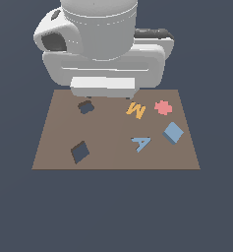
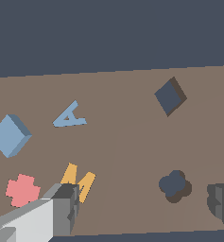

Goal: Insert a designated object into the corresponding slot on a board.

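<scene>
Nothing of the job is done yet, as far as I can see. The blue block (image 1: 173,132) lies flat on the board (image 1: 113,157), on the exterior view's right side, w/ no part of the arm touching it. The square hole (image 1: 79,151), turned like a diamond, sits on the other side of the board, well apart from the block, & it's empty.

The pincer (image 2: 144,208) hangs over the far edge of the board, near the other hole. In the wrist view I see one finger (image 2: 61,210) & a bit of the other w/ a wide gap between them, so the pincer is spread apart & holds nothing.

So I think all the steps are left: go over to the block, come down, grab it, carry it across, turn it to match the diamond, & push it in.

Other stuff on the board: a blue letter A (image 1: 141,143) just beside the block, an orange letter M (image 1: 136,110), & a pink bumpy piece (image 1: 163,107) near the block too. The small bumpy hole (image 1: 85,106) is for another piece, I guess. The A lies between block & square hole, so a low carry might bump it. Going up high first looks safer.
</scene>
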`<state>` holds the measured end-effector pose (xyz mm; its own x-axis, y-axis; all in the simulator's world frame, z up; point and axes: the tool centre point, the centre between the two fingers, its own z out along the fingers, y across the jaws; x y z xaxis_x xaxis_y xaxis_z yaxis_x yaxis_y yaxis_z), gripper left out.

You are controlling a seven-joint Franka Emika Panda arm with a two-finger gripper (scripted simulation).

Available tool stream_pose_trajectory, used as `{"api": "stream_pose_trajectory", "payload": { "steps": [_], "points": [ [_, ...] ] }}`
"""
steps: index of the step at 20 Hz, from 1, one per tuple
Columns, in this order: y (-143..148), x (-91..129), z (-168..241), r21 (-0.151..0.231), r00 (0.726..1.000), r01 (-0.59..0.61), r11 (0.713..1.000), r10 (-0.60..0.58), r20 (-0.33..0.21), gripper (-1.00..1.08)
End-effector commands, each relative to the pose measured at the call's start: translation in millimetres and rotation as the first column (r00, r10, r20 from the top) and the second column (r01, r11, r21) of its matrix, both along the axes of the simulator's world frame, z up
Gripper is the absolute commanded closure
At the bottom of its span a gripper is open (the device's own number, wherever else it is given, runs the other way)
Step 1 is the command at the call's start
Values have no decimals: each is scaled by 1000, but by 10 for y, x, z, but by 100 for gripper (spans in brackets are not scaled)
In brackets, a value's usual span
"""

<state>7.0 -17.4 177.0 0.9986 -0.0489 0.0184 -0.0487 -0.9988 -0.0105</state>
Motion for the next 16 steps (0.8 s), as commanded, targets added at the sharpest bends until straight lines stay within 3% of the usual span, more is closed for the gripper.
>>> {"api": "stream_pose_trajectory", "payload": {
  "steps": [1, 9, 16],
  "points": [
    [0, 0, 0, 0, 1000, 0, 1000, 0, 0, -92],
    [174, 91, -121, 0, 998, -64, 998, 64, -1, -92],
    [659, 276, -442, -2, 973, -231, 973, 231, -5, -92]
  ]
}}
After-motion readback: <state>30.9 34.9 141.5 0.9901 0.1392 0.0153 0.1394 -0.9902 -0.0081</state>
